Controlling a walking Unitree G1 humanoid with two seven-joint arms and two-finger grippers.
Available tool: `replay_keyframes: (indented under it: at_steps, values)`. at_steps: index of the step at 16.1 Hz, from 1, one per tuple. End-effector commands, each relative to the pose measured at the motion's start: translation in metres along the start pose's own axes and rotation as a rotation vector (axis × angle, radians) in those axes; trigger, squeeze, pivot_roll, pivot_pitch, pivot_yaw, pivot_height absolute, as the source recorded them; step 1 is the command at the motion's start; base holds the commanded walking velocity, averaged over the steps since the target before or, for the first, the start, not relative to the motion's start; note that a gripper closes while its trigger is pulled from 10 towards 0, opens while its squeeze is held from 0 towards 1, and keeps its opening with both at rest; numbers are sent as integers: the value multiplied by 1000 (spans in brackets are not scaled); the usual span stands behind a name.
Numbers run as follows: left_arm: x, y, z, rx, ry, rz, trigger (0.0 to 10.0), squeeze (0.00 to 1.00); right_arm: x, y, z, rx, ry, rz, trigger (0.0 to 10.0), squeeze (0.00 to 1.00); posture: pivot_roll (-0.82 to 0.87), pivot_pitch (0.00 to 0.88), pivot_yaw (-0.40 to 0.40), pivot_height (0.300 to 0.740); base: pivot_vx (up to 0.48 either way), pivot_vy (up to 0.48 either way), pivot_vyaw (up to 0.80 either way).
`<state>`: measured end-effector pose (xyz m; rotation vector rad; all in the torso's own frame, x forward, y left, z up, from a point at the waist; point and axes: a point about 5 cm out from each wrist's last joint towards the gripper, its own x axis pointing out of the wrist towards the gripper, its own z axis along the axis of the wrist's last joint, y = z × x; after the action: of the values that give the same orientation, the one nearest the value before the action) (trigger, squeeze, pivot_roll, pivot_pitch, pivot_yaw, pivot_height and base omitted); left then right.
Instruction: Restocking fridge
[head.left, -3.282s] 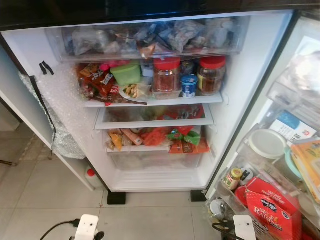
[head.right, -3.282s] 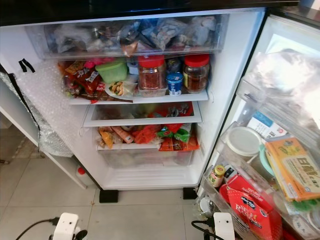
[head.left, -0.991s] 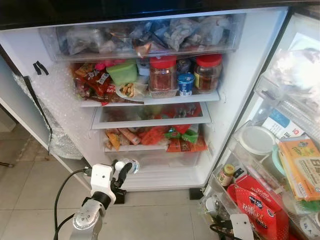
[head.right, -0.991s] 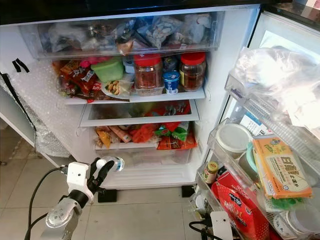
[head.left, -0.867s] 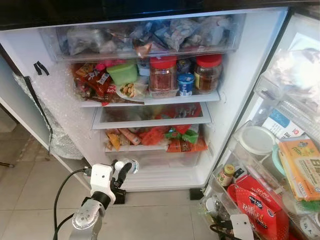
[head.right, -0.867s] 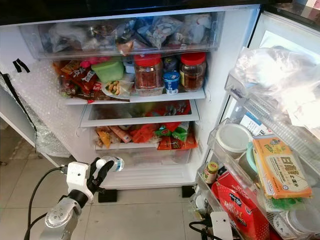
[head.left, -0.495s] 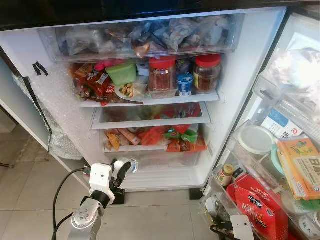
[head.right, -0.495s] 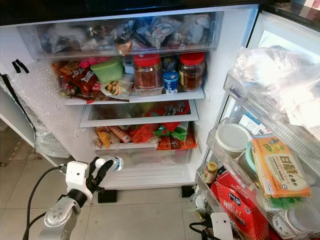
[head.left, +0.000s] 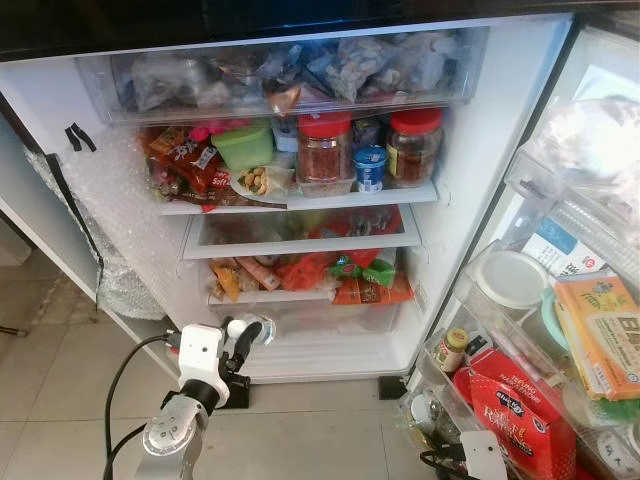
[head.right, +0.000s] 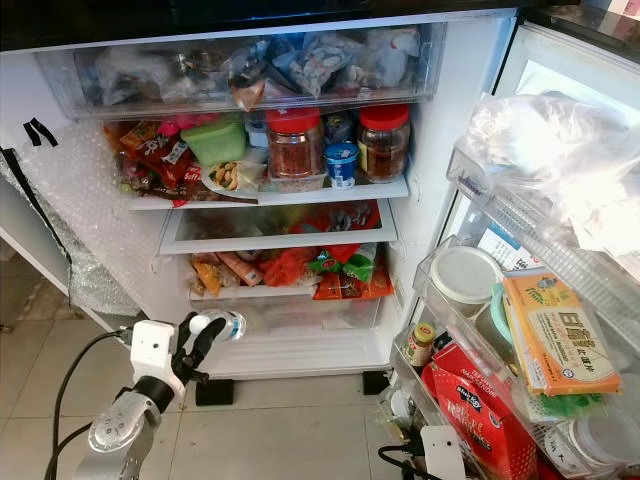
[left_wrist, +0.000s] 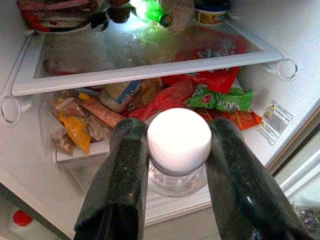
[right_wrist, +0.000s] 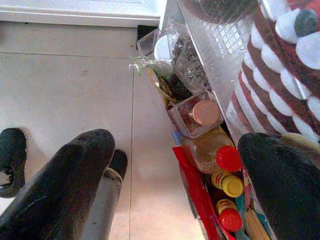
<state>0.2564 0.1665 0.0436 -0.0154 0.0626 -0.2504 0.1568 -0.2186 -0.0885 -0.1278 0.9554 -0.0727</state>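
The fridge (head.left: 480, 150) stands open before me with its shelves packed. My left gripper (head.left: 243, 338) is raised low in front of the clear bottom drawer (head.left: 320, 322), shut on a small clear bottle with a white cap (left_wrist: 179, 140). In the left wrist view, its black fingers (left_wrist: 122, 175) clamp the bottle's neck on both sides, and the snack shelf (left_wrist: 150, 100) lies beyond. My right gripper (right_wrist: 175, 185) hangs open low by the door, over the floor and the bottom door bin; the arm's white wrist block (head.left: 484, 455) is seen at the lower right.
Red-lidded jars (head.left: 330, 150), a green tub (head.left: 248, 145) and packets fill the upper shelf. The open door (head.left: 560, 300) on the right holds a red box (head.left: 525, 415), a white-lidded container (head.left: 510, 280) and small jars. Bubble wrap (head.left: 120, 230) lines the fridge's left wall. A tiled floor (head.left: 60, 390) lies below.
Since 3.3 s ago my left arm has risen with the bottle to the bottom drawer's front. Over the last second it has barely shifted. The right arm stays low.
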Motion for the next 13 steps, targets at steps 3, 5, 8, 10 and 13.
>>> replay_keyframes:
  at_steps: [3, 5, 8, 10, 13]
  values:
    - [-3, 2, 2, 15, 4, 7, 10000, 0, -1, 2, -6, 22, 24, 7, 10000, 0, 101, 93, 46, 740, 0, 0, 0]
    - [-3, 2, 2, 17, 6, 4, 10000, 0, -1, 2, -6, 22, 25, 10, 10000, 0, 102, 94, 44, 740, 0, 0, 0]
    - [-3, 2, 2, 15, 5, 5, 10000, 0, -1, 1, -6, 22, 29, 14, 10000, 0, 99, 95, 42, 740, 0, 0, 0]
    - [-3, 1, 2, 13, 5, 4, 10000, 0, -1, 1, -6, 23, 31, 15, 10000, 0, 99, 95, 41, 740, 0, 0, 0]
    - [-3, 0, 2, 10, 6, 4, 10000, 0, -1, 1, -7, 25, 35, 17, 10000, 0, 95, 95, 41, 710, 0, 0, 0]
